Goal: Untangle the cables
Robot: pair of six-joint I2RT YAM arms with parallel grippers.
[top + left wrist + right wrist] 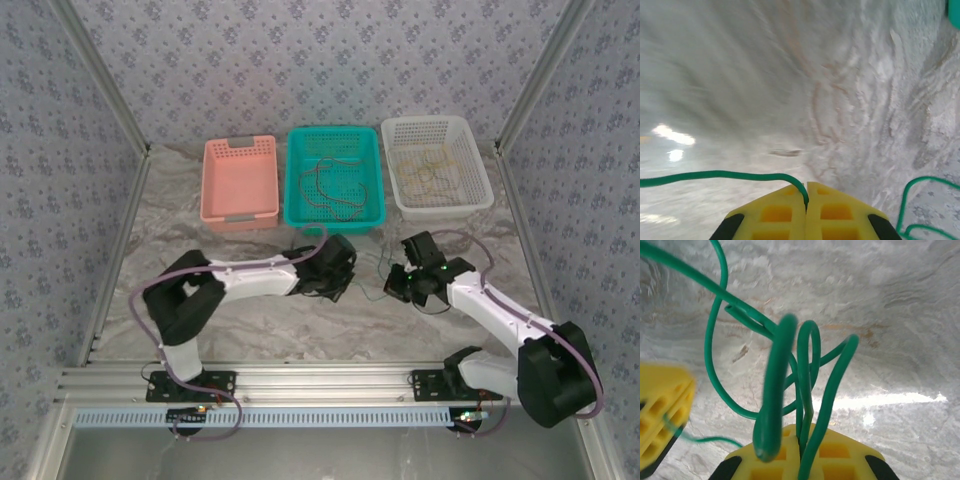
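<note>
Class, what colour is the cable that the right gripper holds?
Green cable, clearest in the right wrist view.

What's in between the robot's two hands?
A green cable, pinched in both the left hand and the right hand, loops between them over the table. The right wrist view shows it best.

— What am I working over?

— You have a table (pixel 250 335) with a marbled grey-white top, wrinkled like a cloth laid over it.

— And what sits on it?

— Along your far edge stand three perforated baskets in a row: a pink basket (pixel 240 216) on the left, a teal basket (pixel 334 223) in the middle just beside it, and a white basket (pixel 445 207) on the right. At your near edge runs a metal rail (pixel 320 381).

— Anything loose on the top?

— A green cable (pixel 715 174) hangs low over the middle; it may brush the surface, but you can't tell from these views.
</note>
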